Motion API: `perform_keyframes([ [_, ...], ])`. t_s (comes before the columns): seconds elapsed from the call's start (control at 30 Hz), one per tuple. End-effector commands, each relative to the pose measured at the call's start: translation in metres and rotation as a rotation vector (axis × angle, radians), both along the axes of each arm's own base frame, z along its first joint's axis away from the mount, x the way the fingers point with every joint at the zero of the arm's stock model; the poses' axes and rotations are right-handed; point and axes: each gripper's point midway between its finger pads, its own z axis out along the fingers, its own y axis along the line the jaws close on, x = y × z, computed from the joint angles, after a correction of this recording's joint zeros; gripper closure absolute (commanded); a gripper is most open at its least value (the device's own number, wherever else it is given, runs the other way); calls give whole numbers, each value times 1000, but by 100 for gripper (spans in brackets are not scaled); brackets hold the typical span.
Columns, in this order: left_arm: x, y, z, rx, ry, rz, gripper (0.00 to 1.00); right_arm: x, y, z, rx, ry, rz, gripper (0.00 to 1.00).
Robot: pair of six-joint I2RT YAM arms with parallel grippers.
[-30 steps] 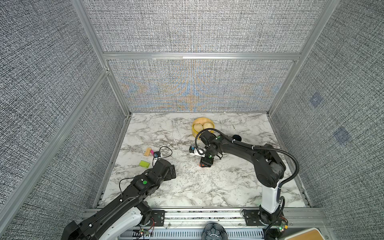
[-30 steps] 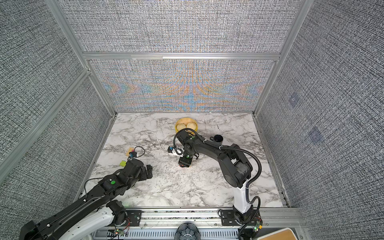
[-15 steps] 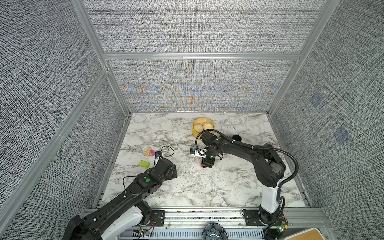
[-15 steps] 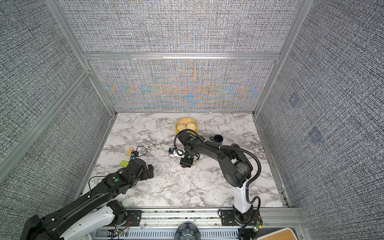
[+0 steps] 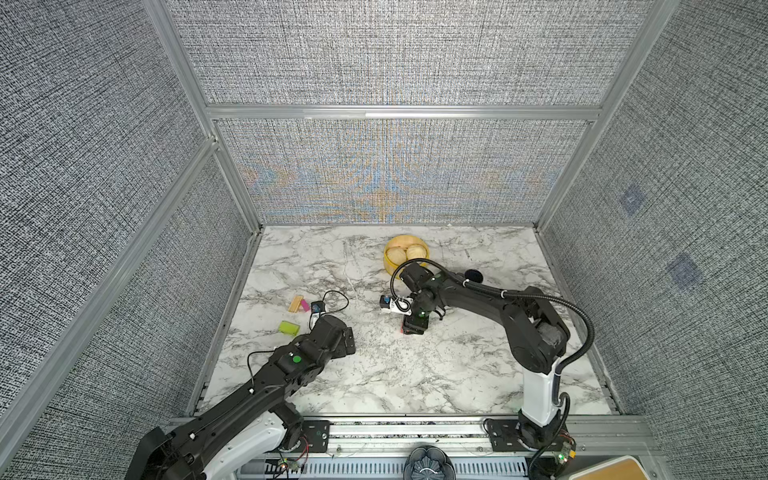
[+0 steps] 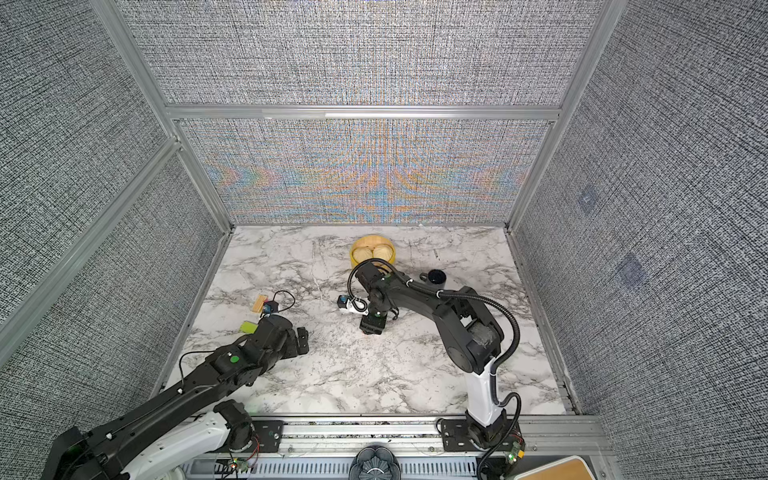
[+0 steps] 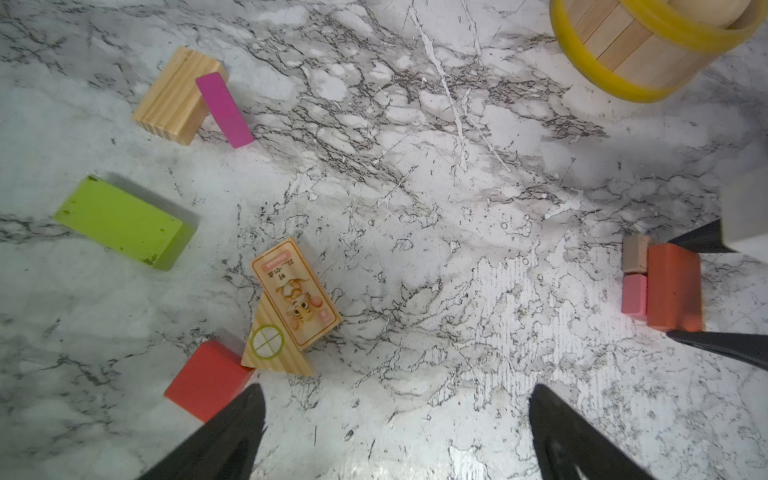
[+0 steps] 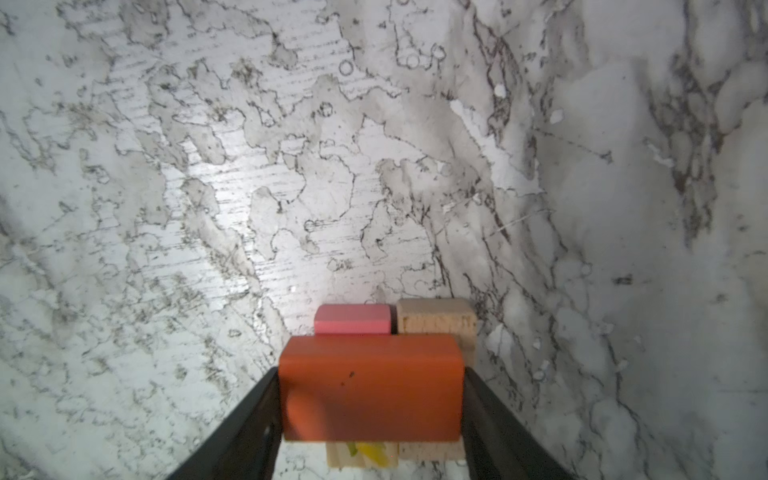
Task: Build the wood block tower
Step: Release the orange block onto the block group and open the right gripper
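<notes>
The right gripper (image 8: 370, 372) clasps the orange slab (image 8: 370, 399) by its ends, long axis spanning finger to finger, level over the tower (image 8: 436, 322) of pink and tan cubes (image 8: 352, 320) under its tips. Farther beyond, the basket (image 5: 388, 265) holds buns (image 5: 415, 251). The left gripper (image 7: 395, 388) gapes empty; loose blocks (image 7: 120, 222) lie ahead of it.

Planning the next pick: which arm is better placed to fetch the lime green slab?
Left: the left claw is open, with the lime green slab nearby; the right claw grips the orange block.
</notes>
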Motion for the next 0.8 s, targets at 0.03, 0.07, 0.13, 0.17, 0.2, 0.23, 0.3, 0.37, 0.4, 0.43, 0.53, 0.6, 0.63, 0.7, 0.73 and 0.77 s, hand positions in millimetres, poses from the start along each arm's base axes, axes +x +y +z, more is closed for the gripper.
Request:
perform_keyframes([
  [0.03, 2, -2, 1, -4, -10, -8, 1, 4, 0, 3, -2, -12, -13, 33],
  [0.07, 2, -2, 1, -5, -11, -9, 0, 5, 1, 3, 0, -12, -14, 33],
  [0.13, 2, -2, 1, -6, -10, -9, 0, 7, 1, 2, -6, -16, -23, 34],
  [0.17, 2, -2, 0, -5, -10, -9, 0, 7, 1, 2, -9, -16, -26, 35],
  [0.2, 2, -2, 0, -7, -9, -10, 0, 8, 1, 2, -11, -17, -28, 35],
  [0.23, 2, -2, 0, -7, -8, -10, 0, 8, 1, 1, -15, -19, -27, 35],
  [0.3, 2, -2, 0, -9, -9, -10, 0, 7, 2, 1, -14, -19, -28, 35],
  [0.37, 2, -2, 0, -8, -9, -10, 0, 7, 2, 1, -13, -18, -27, 35],
  [0.4, 1, -2, -1, -7, -8, -11, 0, 7, 2, 0, -15, -19, -26, 35],
  [0.43, 1, -2, -1, -7, -9, -11, 1, 7, 2, 1, -15, -21, -27, 35],
  [0.53, 1, -1, -1, -7, -8, -8, 0, 7, 1, 1, -17, -29, -28, 32],
  [0.6, 2, -2, 0, -7, -8, -10, 1, 8, 1, 2, -12, -33, -29, 30],
  [0.63, 2, -1, 0, -6, -10, -8, 1, 8, 2, 3, -10, -34, -32, 29],
  [0.7, 2, -2, 2, -5, -8, -12, 0, 8, 2, 3, -9, -30, -35, 27],
  [0.73, 2, -3, 3, -6, -8, -16, 0, 8, 2, 4, -10, -28, -39, 27],
  [0.77, 2, -3, 5, -6, -7, -17, 0, 7, 3, 6, -4, -28, -39, 26],
])
